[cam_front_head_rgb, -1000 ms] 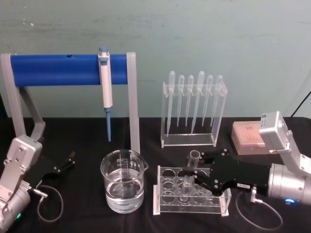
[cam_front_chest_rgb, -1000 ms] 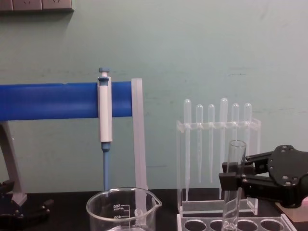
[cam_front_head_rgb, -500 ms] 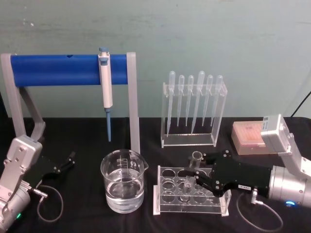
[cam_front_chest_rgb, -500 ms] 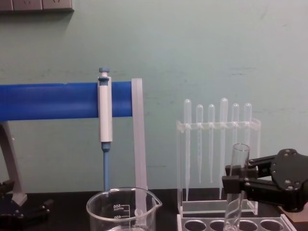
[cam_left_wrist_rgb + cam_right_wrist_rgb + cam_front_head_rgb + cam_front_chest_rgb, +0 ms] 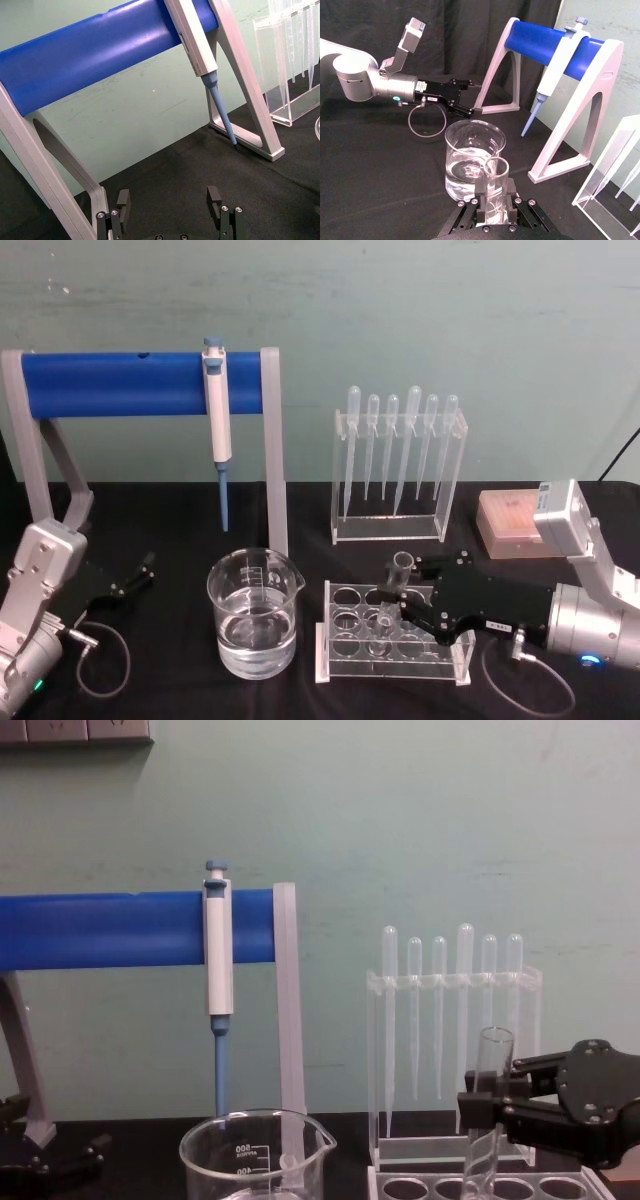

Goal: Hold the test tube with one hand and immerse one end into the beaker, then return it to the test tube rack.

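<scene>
a pale green wall, scuffed and faintly streaked, closes off the room from about 10 to 2 o'clock in the head view. below it, a black cloth-covered surface spreads toward 6 o'clock. in the chest view, grey panels sit on the wall at 11 o'clock. light is even, with soft shadows.

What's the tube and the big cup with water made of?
The tube, held by the right gripper, looks like clear, shiny glass: you see straight through it. The beaker looks like glass too, see-through with white printed marks. Clear plastic is possible.
</scene>
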You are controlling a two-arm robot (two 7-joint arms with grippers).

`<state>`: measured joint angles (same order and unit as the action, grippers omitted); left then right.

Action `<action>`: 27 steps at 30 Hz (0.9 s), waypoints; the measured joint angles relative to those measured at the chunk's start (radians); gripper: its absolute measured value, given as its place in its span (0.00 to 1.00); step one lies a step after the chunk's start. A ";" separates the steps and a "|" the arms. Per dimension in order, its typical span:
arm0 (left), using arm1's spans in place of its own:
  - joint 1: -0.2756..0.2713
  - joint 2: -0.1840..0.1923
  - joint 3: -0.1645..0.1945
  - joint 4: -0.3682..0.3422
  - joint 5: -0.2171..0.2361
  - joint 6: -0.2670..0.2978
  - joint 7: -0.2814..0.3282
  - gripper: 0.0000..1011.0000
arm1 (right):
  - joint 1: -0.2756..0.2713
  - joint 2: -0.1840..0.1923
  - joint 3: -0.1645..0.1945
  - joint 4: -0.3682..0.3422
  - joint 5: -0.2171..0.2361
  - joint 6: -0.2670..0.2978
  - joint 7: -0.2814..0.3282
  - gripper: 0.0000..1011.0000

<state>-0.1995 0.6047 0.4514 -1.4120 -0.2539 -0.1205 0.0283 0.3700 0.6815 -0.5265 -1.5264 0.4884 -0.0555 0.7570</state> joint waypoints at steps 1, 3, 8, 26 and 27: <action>0.000 0.000 0.000 0.000 0.000 0.000 0.000 0.99 | 0.001 -0.003 -0.001 0.004 -0.001 -0.002 0.001 0.22; 0.000 0.000 0.000 0.000 0.000 0.000 0.000 0.99 | 0.003 -0.005 -0.002 0.008 -0.001 -0.004 0.005 0.22; 0.000 0.000 0.000 0.000 0.000 0.000 0.000 0.99 | 0.003 -0.010 -0.002 0.016 -0.001 -0.006 0.006 0.22; 0.000 0.000 0.000 0.000 0.000 0.000 0.000 0.99 | 0.003 -0.016 0.001 0.027 0.010 -0.018 0.016 0.22; 0.000 0.000 0.000 0.000 0.000 0.000 0.000 0.99 | 0.003 -0.016 0.001 0.027 0.010 -0.018 0.016 0.22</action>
<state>-0.1995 0.6047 0.4514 -1.4120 -0.2539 -0.1205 0.0283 0.3732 0.6655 -0.5259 -1.4996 0.4983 -0.0730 0.7733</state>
